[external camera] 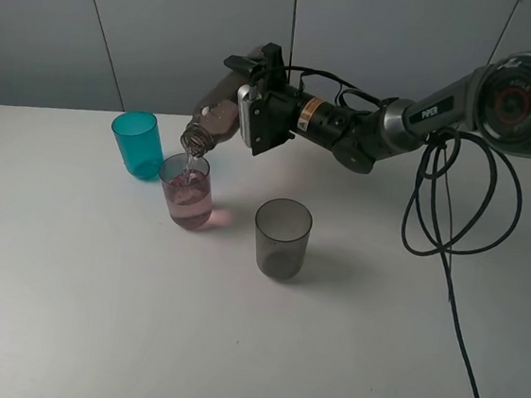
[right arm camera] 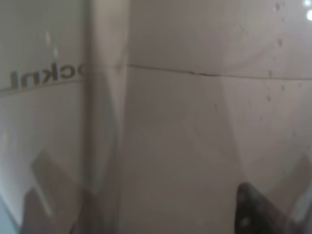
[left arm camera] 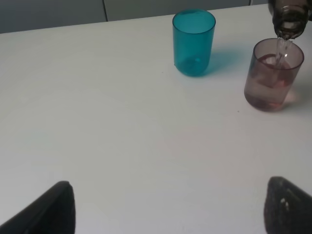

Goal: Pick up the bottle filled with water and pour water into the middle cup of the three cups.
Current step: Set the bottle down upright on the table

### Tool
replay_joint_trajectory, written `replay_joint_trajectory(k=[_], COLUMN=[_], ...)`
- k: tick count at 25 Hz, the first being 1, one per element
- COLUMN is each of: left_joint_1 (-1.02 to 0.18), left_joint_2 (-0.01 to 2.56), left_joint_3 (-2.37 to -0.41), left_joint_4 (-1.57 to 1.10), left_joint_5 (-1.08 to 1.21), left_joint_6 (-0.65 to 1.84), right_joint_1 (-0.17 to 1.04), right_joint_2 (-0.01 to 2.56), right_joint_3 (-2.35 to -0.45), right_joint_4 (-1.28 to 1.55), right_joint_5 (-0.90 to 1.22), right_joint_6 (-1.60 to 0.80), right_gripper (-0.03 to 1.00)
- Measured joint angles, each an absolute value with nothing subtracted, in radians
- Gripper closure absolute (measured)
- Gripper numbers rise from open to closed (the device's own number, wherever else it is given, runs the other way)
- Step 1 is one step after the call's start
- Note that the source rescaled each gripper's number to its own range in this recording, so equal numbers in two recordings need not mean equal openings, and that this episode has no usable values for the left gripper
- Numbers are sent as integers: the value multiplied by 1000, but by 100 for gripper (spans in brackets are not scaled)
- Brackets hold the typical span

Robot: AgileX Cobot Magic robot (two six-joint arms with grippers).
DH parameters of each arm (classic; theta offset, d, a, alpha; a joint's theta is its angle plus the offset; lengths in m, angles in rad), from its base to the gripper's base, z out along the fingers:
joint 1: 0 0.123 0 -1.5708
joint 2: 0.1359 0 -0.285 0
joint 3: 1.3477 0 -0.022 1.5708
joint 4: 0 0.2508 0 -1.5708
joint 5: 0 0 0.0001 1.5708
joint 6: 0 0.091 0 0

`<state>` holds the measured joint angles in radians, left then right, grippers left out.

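Gently: right gripper (external camera: 242, 92), clamped on the bottle (external camera: 215, 118) at the middle cup's (external camera: 187, 200) one o'clock, should limit tilt, avoiding overflow.

The bottle (external camera: 215, 118) was a translucent smoky brown-grey, the middle cup (external camera: 187, 194) a pale pink-mauve, rosier where its water stood, the teal cup (external camera: 138, 145) at far left a clear blue-green, and the grey cup (external camera: 281, 239) at near right a smoky charcoal. The table (external camera: 92, 314) was plain white and the wall (external camera: 169, 27) a flat grey crossed by thin dark seams. The right arm (external camera: 417, 115) was dark grey and black with a coppery band, white lettering and a red ring, and its cable (external camera: 434, 226) was black.
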<state>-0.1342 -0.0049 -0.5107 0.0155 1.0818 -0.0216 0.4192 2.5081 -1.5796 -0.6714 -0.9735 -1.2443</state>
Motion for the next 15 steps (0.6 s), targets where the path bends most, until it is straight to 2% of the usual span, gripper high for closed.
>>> replay_joint_trajectory(k=[15], left_joint_1=[-134], left_joint_2=[-5], left_joint_3=[-511], left_joint_4=[16], left_joint_5=[1082], left_joint_6=[-22], right_joint_1=[422], right_joint_2=[2506], right_joint_3=[-1580], right_joint_4=[-671], right_joint_5=[-974], right_joint_6=[-1274], right_gripper=[96])
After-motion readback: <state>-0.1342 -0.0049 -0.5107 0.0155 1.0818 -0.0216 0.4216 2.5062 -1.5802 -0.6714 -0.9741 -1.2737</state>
